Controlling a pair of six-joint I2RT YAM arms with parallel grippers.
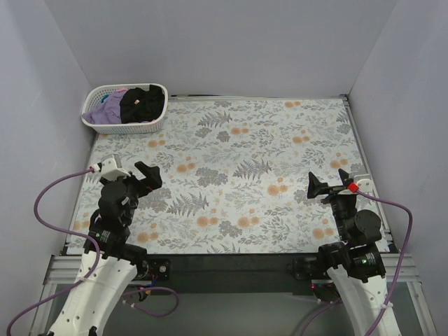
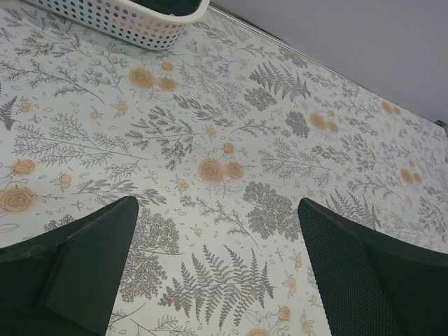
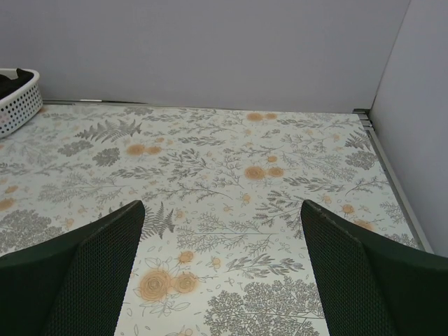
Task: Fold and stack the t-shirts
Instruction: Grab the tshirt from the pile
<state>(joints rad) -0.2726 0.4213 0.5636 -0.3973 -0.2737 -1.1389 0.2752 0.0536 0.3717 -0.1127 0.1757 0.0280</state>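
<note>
A crumpled black t-shirt and a lavender-purple t-shirt lie in the white lattice basket at the far left corner of the table. No pink or teal shirt shows clearly. My left gripper is open and empty above the near left of the table; its fingers frame bare floral cloth. My right gripper is open and empty at the near right; its fingers also frame bare cloth. Only the right gripper is far from the basket.
The table carries a floral-patterned cover. Grey walls close the back and both sides. A metal rail runs along the right edge. The basket's rim shows in the left wrist view and in the right wrist view.
</note>
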